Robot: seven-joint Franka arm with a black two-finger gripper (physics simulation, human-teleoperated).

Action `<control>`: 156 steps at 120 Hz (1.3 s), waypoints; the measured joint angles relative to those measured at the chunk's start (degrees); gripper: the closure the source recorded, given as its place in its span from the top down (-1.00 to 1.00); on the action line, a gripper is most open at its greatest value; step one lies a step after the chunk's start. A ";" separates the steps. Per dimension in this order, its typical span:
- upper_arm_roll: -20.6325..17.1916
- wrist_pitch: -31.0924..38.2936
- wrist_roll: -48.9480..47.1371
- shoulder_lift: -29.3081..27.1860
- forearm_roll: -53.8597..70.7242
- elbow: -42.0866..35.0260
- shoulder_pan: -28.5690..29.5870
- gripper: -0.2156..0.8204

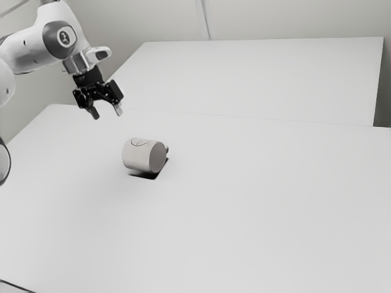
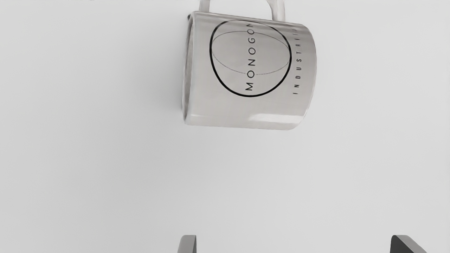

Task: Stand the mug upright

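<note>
The mug [image 1: 143,156] is lying on its side on the table [image 1: 256,213], over toward the exterior view's left, its printed lettering [image 2: 250,56] turned up to the wrist view. The pincer [image 1: 106,112] hangs above the table, spread wide, well apart from it.

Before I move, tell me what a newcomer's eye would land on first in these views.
First, the pale mug lying on its side on the white table. Next, the black ring printed on its wall, with the word MONOGON running through it. Then the black tool, open and raised toward the exterior view's upper left, apart from the mug.
</note>
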 joint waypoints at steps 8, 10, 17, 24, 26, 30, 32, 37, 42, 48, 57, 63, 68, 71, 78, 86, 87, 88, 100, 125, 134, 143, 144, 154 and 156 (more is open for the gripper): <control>-0.12 0.26 1.68 1.06 -1.40 0.03 1.39 0.58; -0.13 0.32 2.10 1.34 -1.78 0.04 1.70 0.58; -0.15 0.47 3.62 2.60 -2.99 0.30 2.52 0.58; -0.16 0.59 5.07 3.85 -3.93 0.71 3.22 0.58; -0.16 0.62 5.47 4.19 -4.21 0.77 3.38 0.58; -0.19 0.66 6.24 4.86 -4.83 0.85 3.77 0.58; -0.19 0.69 6.64 5.17 -5.14 0.87 3.97 0.58; -0.21 0.98 7.63 5.93 -5.98 0.90 4.44 0.58; -0.23 1.41 8.58 6.57 -6.79 0.91 4.80 0.58; -0.24 1.84 9.68 7.40 -7.76 0.94 5.11 0.58; -0.25 2.34 11.24 8.61 -9.13 1.05 5.26 0.58; -0.25 2.59 12.18 9.31 -10.03 1.19 5.45 0.58; -0.25 2.75 12.92 9.75 -10.71 1.25 5.62 0.58; -0.29 2.84 13.34 9.99 -11.08 1.32 5.79 0.58; -0.32 2.99 14.29 10.65 -11.99 1.74 6.13 0.58; -0.33 3.13 15.31 11.30 -13.21 2.03 6.43 0.58; -0.33 3.15 15.44 11.35 -13.34 2.05 6.46 0.58; -0.34 3.16 15.56 11.42 -13.46 2.07 6.48 0.58; -0.34 3.29 16.94 12.84 -15.28 2.62 6.87 0.58; -0.34 3.39 19.13 15.39 -20.46 2.85 8.49 0.58; -0.34 3.42 19.76 16.32 -22.01 2.86 8.64 0.58; -0.40 3.44 20.33 17.24 -23.37 2.94 9.09 0.58; -0.41 3.44 20.39 17.36 -23.53 2.98 9.14 0.58; -0.66 3.46 21.08 18.57 -25.27 3.30 9.76 0.58; -0.69 3.46 21.21 18.76 -25.56 3.34 9.81 0.58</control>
